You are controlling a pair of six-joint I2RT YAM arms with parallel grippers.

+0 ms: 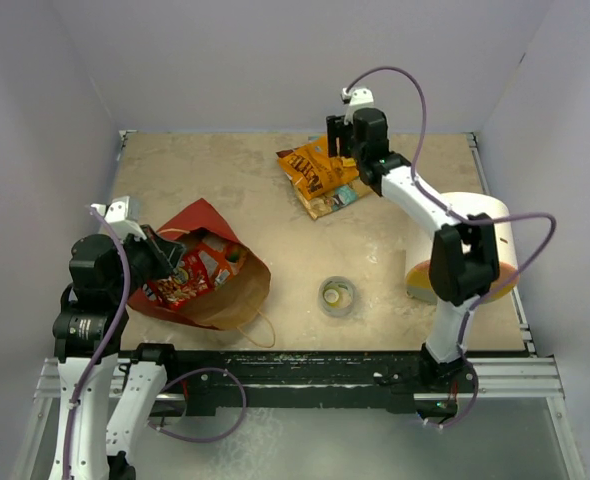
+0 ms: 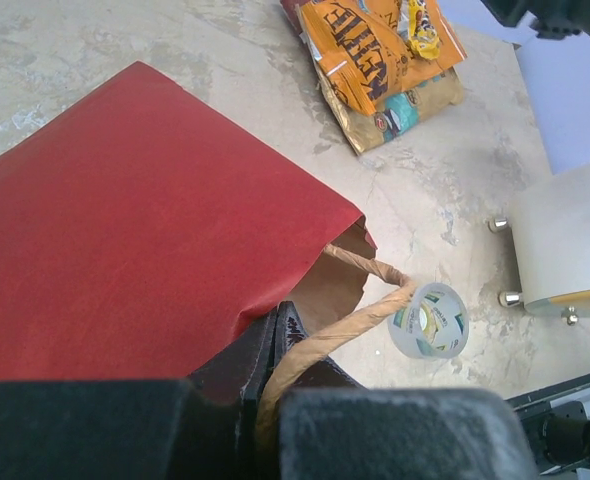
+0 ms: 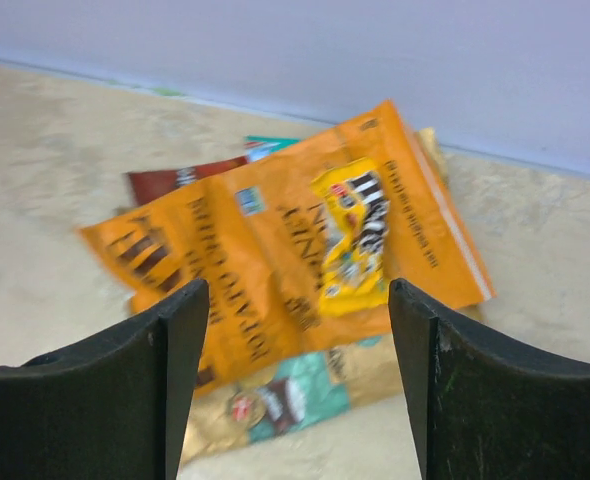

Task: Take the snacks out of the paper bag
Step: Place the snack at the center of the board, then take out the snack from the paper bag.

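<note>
- Our left claw is clenched on the paper bag rim, lower left; red-yellow snacks lie inside.
- Our right claw hangs released above packets on the bench, upper centre.
- We judge the foil light and slippery; pinch a seam.

A beige, marbled desk with pale scuffs fills the scene. The back wall, plain lavender-grey, stands just beyond the right gripper. A left wall of the same colour rises outboard of the left gripper, and a right wall outboard of the right one. An aluminium rail runs along the desk's near edge. The light is soft and even.
</note>
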